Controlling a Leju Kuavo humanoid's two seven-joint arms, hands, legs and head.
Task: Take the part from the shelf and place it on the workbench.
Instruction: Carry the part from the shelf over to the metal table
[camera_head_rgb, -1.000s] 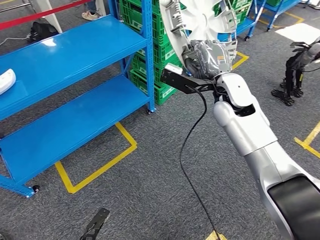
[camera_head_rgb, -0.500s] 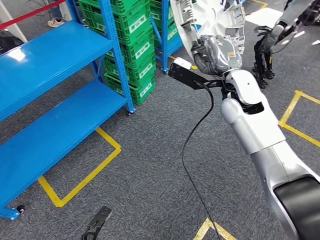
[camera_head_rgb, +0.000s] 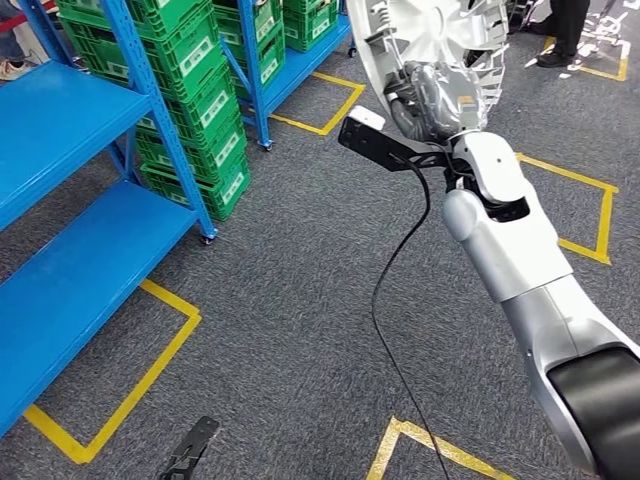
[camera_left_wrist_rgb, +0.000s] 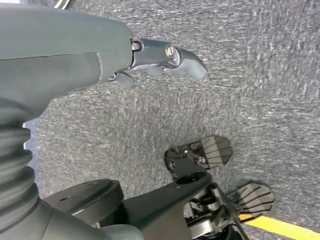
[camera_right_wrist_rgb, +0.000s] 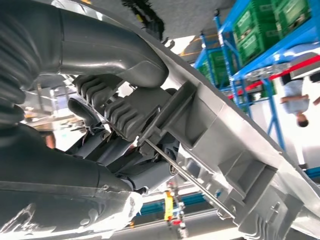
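The part (camera_head_rgb: 426, 30) is a silver-white round wheel cover with ribbed clips on its back. My right hand (camera_head_rgb: 438, 100) grips it by its back and holds it up in front of me, high over the grey carpet. In the right wrist view the thumb and dark fingers of my right hand (camera_right_wrist_rgb: 113, 110) close around a clip and wire ring on the back of the part (camera_right_wrist_rgb: 241, 145). My left hand (camera_left_wrist_rgb: 113, 55) hangs beside my body over the floor, its fingers (camera_left_wrist_rgb: 170, 55) stretched out with nothing in them.
A blue shelf rack (camera_head_rgb: 68, 250) stands at the left, with green crates (camera_head_rgb: 196, 90) stacked behind it. Yellow tape lines (camera_head_rgb: 136, 385) mark the carpet. A person's legs (camera_head_rgb: 566, 25) stand at the far right. A black cable (camera_head_rgb: 385, 300) hangs from my right wrist.
The whole picture has shifted: the camera turned right, so the shelf and crates slid left. My right hand still holds the part in the same grip.
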